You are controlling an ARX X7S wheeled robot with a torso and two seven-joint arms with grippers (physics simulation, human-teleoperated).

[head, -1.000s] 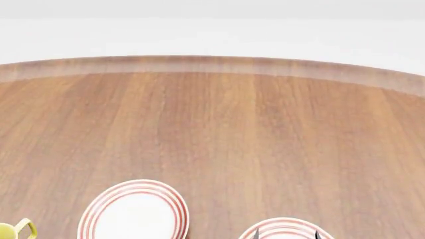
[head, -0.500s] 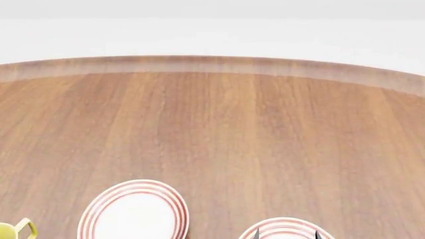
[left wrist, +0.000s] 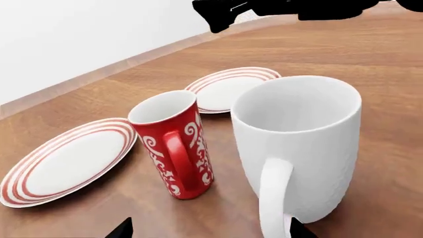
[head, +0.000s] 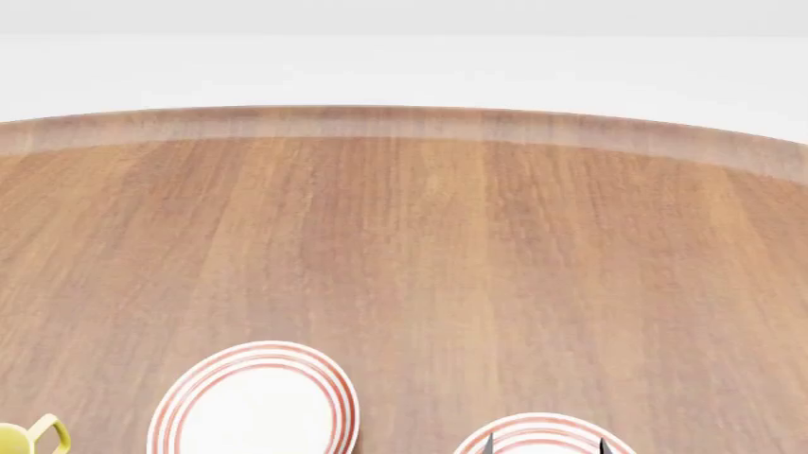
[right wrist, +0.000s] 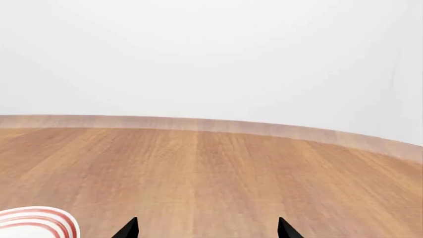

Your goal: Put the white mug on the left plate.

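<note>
My left pincer (left wrist: 208, 229) stands wide, empty, before the tall glossy all-white mug (left wrist: 297, 148), handle facing me (red swirled mug (left wrist: 173, 144) just beside). Advise straddling the handle side squarely; ringed left plate (left wrist: 66, 161) lies near.

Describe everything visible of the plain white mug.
The white mug shows only in the left wrist view. It is tall, glossy and all white, inside and out, with a faintly dimpled wall and a white loop handle turned toward the camera. It stands upright and empty on the wooden table, close beside the red mug, on neither plate. Nothing grips it; the left gripper shows only dark fingertips on either side of its handle.
</note>
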